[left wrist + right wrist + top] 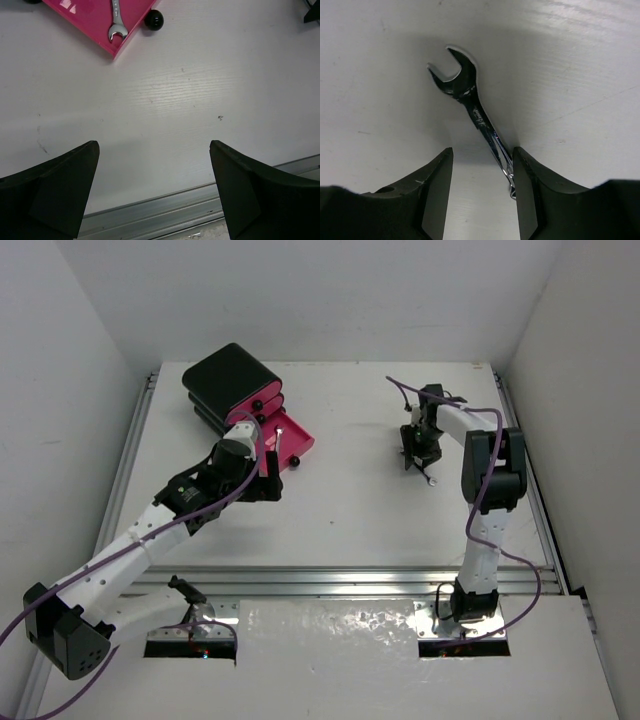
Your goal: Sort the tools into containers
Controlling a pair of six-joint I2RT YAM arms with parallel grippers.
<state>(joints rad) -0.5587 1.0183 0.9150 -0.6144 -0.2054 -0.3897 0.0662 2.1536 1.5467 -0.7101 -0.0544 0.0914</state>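
A silver open-ended wrench [469, 97] lies flat on the white table, its shaft running back between my right gripper's [482, 156] fingers and resting against the right finger [530, 185]. The jaws stand partly open around it, with a gap on the left side. In the top view this gripper [414, 454] points down at the table's far right, with the wrench's end [431, 480] showing below it. The black box [232, 380] stands at the far left with one pink drawer [298, 448] pulled out. A second wrench [116, 22] lies in that drawer [85, 20]. My left gripper [268, 478] is wide open and empty just in front of the drawer.
The drawer's black knob [154, 19] sticks out toward my left gripper [154, 147]. Aluminium rails [350, 580] run along the table's near edge, also in the left wrist view [165, 210]. White walls close in the left, right and back sides.
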